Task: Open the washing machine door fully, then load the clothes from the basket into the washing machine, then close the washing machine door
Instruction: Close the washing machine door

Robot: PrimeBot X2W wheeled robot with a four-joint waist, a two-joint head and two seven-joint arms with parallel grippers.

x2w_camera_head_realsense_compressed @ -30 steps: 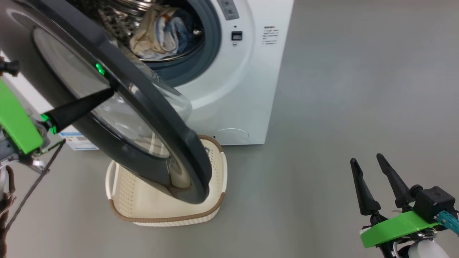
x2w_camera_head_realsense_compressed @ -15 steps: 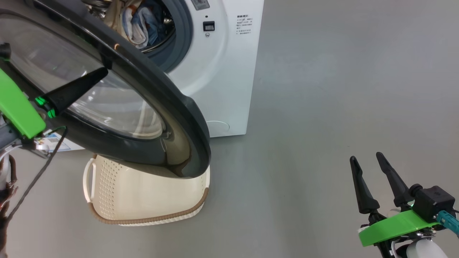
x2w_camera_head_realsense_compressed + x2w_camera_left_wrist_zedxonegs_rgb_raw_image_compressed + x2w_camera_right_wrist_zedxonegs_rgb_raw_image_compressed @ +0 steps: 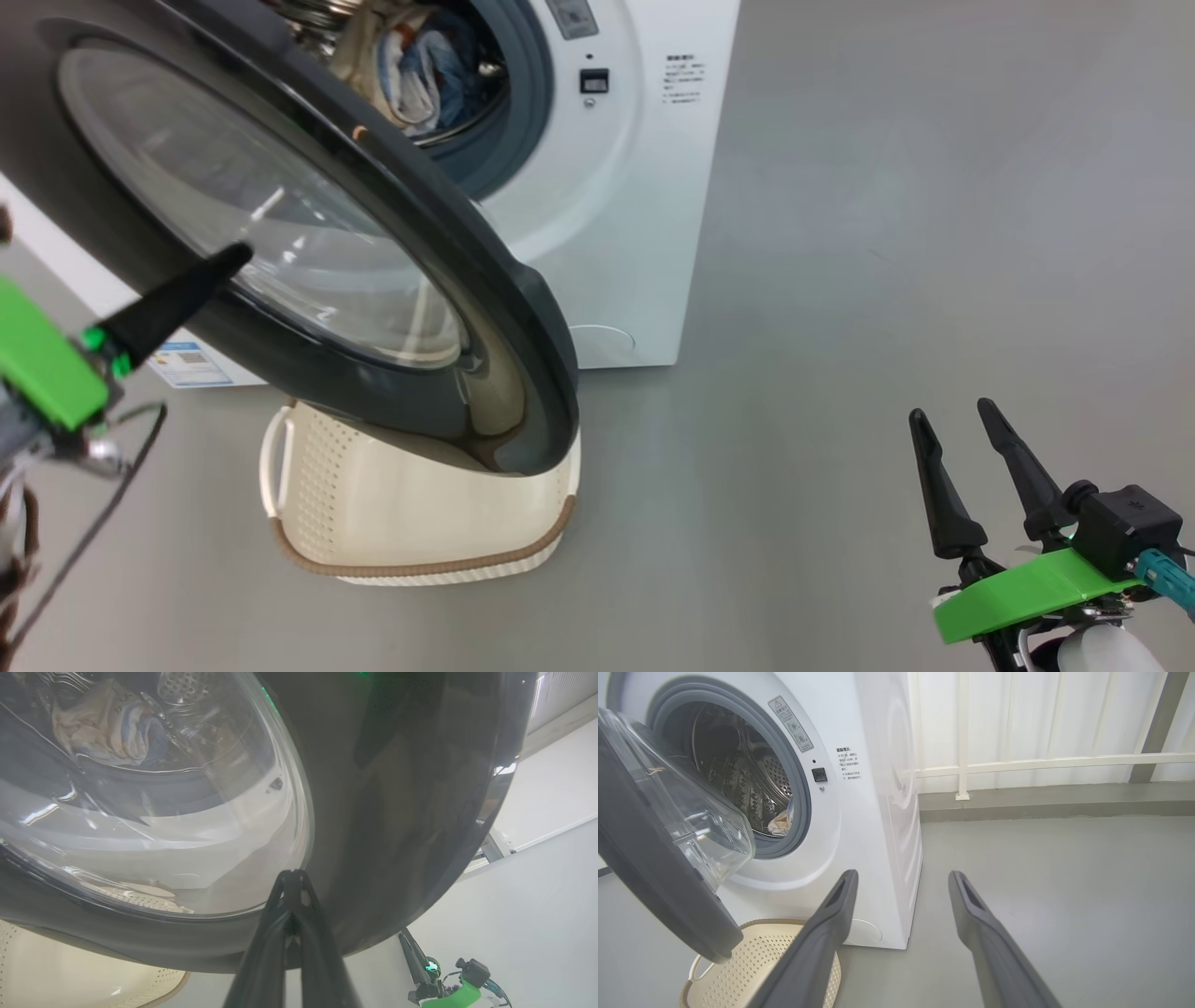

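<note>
Grey floor (image 3: pixel 887 233), white railing (image 3: pixel 1041 760)

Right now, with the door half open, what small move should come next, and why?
Probably move back and down, away from the washing machine door, with the shut left end effector, whose tip is in front of the door's outer face. The clothes lie inside the machine, the basket looks empty where visible, and the door stands ajar.

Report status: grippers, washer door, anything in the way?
Left gripper shut, tips off washing machine door. Right gripper open, idle. Door part open, clothes inside. Basket under door edge.
</note>
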